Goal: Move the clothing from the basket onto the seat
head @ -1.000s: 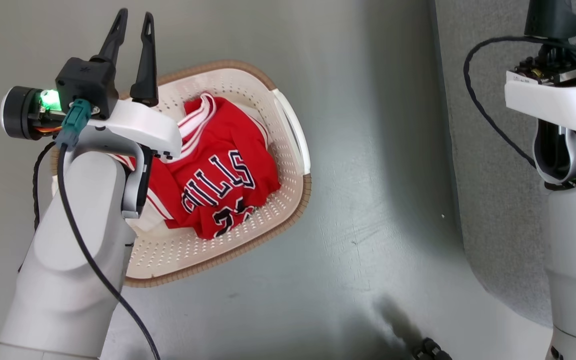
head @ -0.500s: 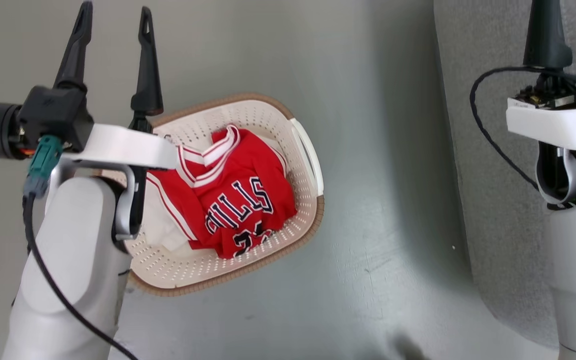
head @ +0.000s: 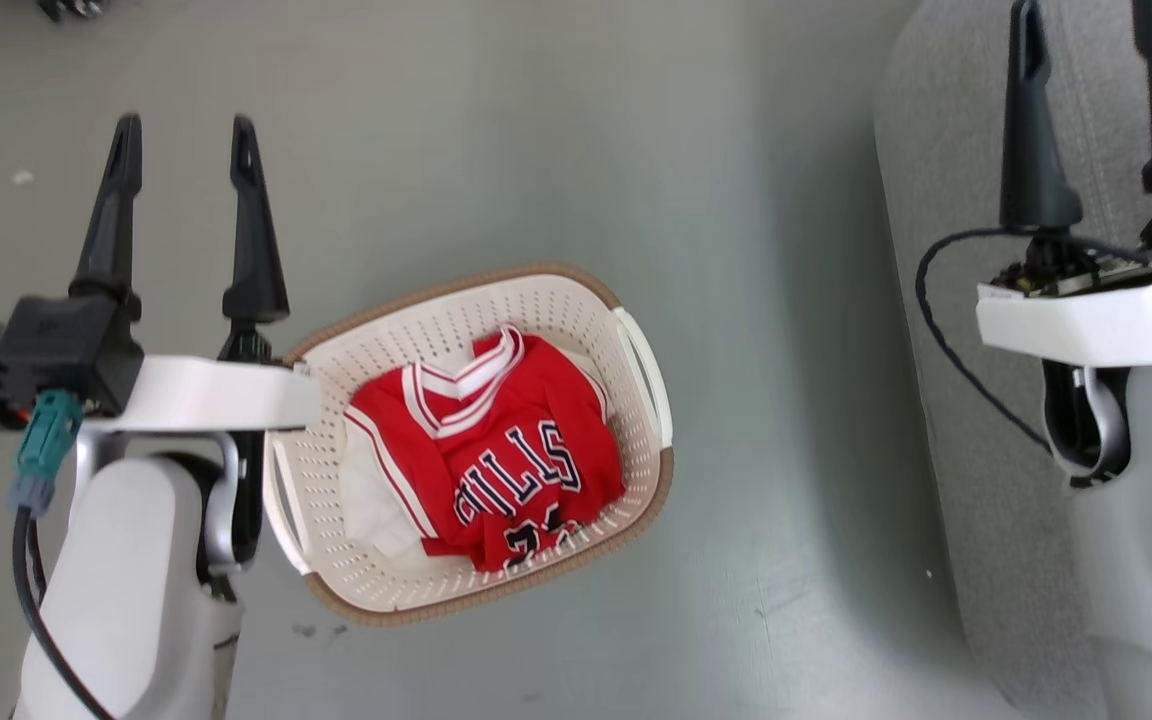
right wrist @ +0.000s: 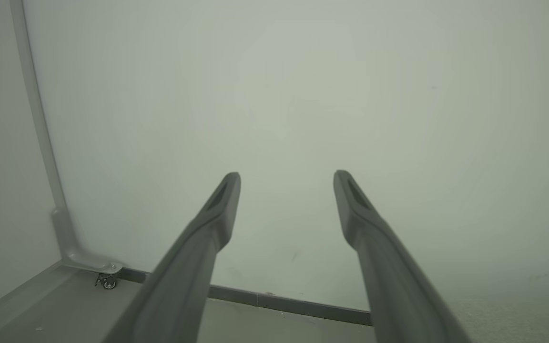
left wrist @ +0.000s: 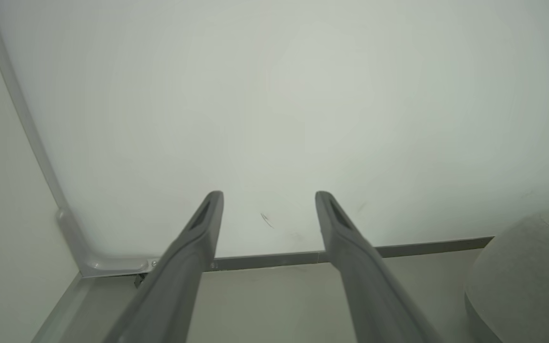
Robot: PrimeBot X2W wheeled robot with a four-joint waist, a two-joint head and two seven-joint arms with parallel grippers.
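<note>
head view: my left gripper (head: 184,125) has its two dark fingers spread wide with nothing between them. they stand wider than a second ago, when they were closer together, so it is released and empty. back then its wrist lay across part of the clothing (head: 496,470). now the wrist sits at the 9 o'clock side of the basket (head: 496,278), overlapping just the handle there, and the fingertips reach out over bare floor (head: 536,130) at about 10 o'clock from the basket. the whole picture has slid, so much of that shift is my head moving, and i don't read it as the basket moving. my right gripper (head: 1088,15) is likewise spread and empty, hanging over the seat (head: 946,300) at 3 o'clock from the basket and well apart from it. the clothing, a red jersey with its lettering up and some white cloth beside it, lies bunched inside the basket on the floor. i see no clothing on the part of the seat in view. the left fingers are open and drawing away from the basket, and the next move calls for keeping them back, clear of the red heap.
</note>
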